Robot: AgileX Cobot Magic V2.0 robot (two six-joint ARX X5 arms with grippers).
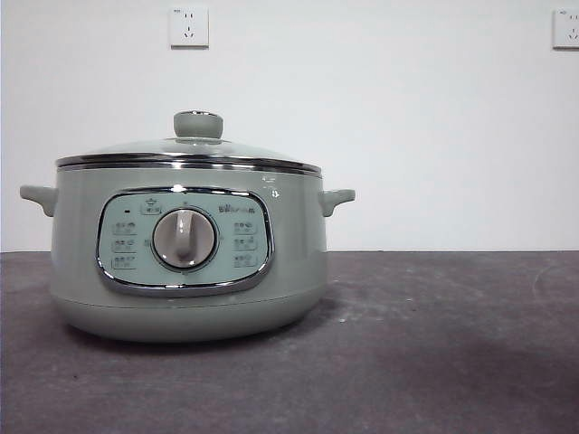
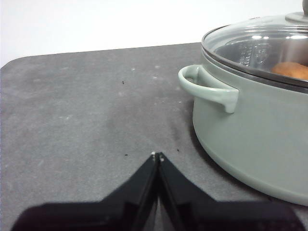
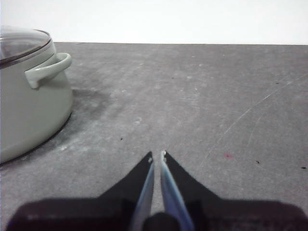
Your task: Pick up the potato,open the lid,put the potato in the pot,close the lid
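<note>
left wrist view shows the rounded orange-brown potato inside the sage-green round cooker pot under its seated domed glass lid, so both grippers, left and right, wait pressed together, empty.

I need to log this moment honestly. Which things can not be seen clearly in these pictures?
- Potato: left wrist view shows only part, through the glass lid; the picture edge cuts it. Front view hides it behind the pot wall.
- Panel icons: front view, too small to read.
- Lid knob: left wrist view, cut off by the edge.
- Both arms: out of the front view.
</note>
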